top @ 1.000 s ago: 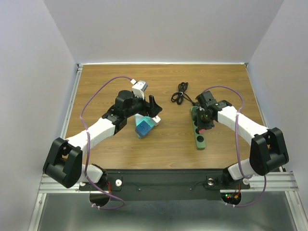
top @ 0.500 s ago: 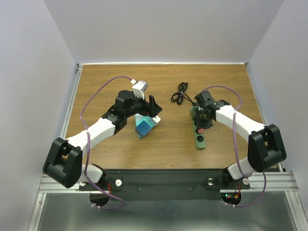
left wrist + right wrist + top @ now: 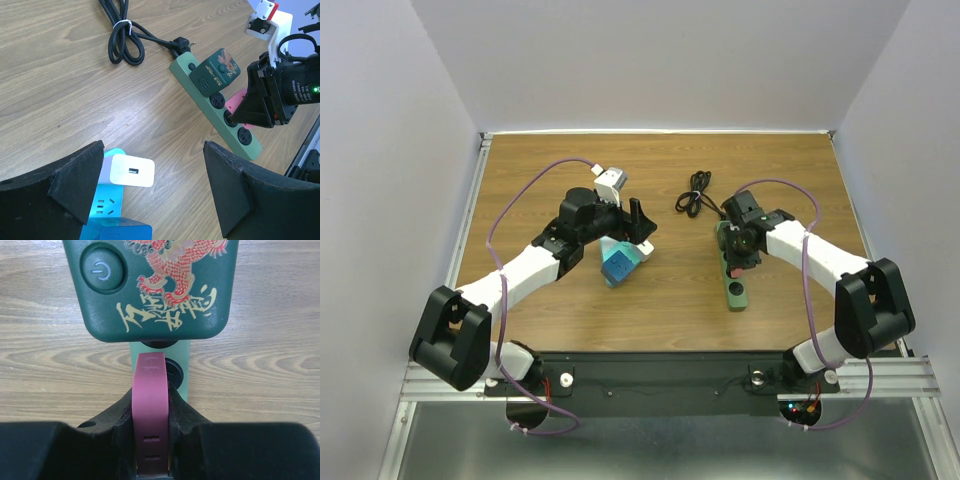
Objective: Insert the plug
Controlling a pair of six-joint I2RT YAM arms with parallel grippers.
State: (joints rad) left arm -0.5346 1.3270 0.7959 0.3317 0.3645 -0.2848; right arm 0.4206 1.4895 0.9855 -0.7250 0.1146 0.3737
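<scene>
The right pincer (image 3: 150, 412), clamped on the flat maroon plastic plug (image 3: 150, 385), holds it over a socket of the long green power strip (image 3: 159, 351) at 6 o'clock of the dark green dragon-printed adapter (image 3: 150, 285), where skewed pins would likely jam or shove the strip; the left pincer (image 3: 155, 150) stands wide apart.

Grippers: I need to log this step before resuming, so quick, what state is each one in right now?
Left gripper: open, holding nothing.
Right gripper: closed on the pink plug, at the green power strip.
</scene>
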